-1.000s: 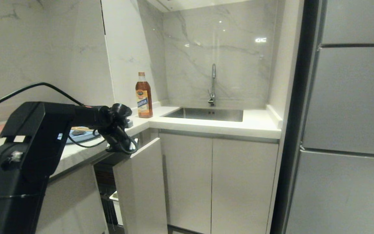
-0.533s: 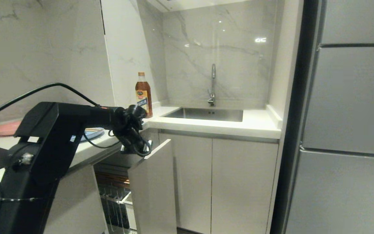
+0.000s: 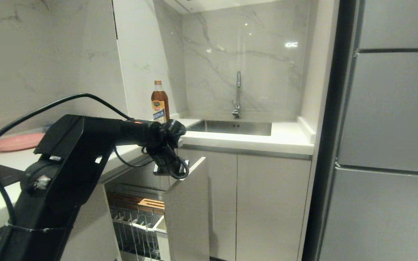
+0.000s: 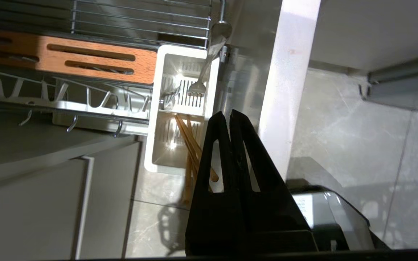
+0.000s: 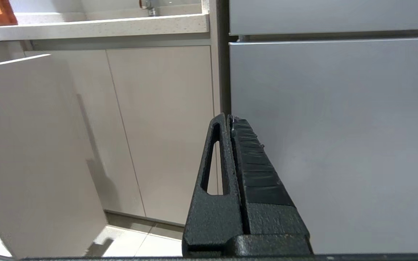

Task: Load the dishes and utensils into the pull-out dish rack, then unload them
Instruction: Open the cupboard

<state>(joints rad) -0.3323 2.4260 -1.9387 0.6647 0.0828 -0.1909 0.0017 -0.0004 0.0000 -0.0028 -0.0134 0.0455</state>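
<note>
Because its fingers are pressed together with nothing between them, the left gripper (image 3: 169, 167) works as a hook rather than a clamp, sitting at the top edge of the white front panel (image 3: 187, 214) of the pull-out dish rack (image 3: 138, 221) to draw it out from under the counter (image 3: 252, 139). Judging by that pose, the rack is being opened for unloading: the chopsticks (image 4: 191, 152) and the fork (image 4: 209, 54) stand in the white cutlery holder (image 4: 158, 108) at the rack's front corner, just behind the panel and beside the slotted wood strip (image 4: 85, 61). No plate or bowl shows among the prongs. On the counter's far left edge lies a pink plate (image 3: 16, 141). The right gripper (image 5: 229, 119) hangs parked and closed near the fridge (image 5: 332, 145).

Compared with a second ago, the panel stands much farther out, the wire prongs and wood strip are now exposed, and the left arm has swung rightward with it.
</note>
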